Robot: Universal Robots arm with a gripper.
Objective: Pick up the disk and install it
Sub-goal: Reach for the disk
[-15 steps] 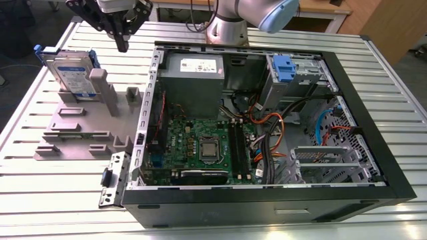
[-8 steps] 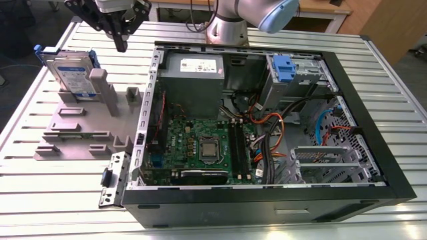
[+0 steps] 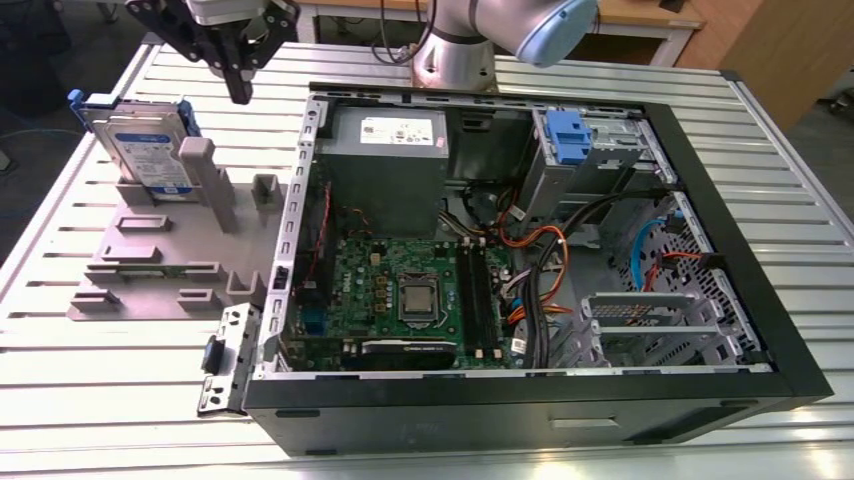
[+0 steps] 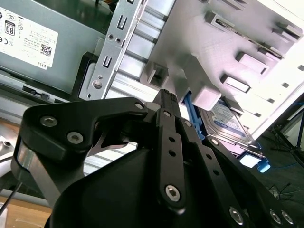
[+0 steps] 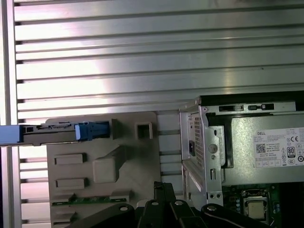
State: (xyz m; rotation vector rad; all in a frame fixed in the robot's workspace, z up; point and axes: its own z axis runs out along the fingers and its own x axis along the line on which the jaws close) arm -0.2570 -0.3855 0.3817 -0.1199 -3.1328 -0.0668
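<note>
Ribbed silver aluminium tabletop (image 3: 747, 150) carries an open black desktop computer case (image 3: 534, 405) and, toward its far corner at the exterior view's left, a flat grey plastic holder (image 3: 147, 290).

**Disk.** The flat silver hard drive with white-and-blue label and blue plastic frame (image 3: 144, 150) is seated on edge in the holder, against a grey upright post (image 3: 207, 185). Its labelled face is turned toward the tabletop's near edge. Its thin upper edge (image 5: 52, 133) runs parallel with the ribs. The long axis is judged to rise roughly upright from the holder; this cannot be fixed with certainty.

**Gripper.** The black two-finger gripper (image 3: 240, 95) is held above the tabletop, just beside the disk on the side toward the case, apart from it. The jaws are seen drawn together, with nothing between them.

**Hazards.**
- With jaws closed, the disk cannot be straddled; a descent could strike its upper edge or the post.
- An off-centre grasp could tilt or jam the disk in its slot.
- Loose cables inside the case could be snagged during installation.
</note>
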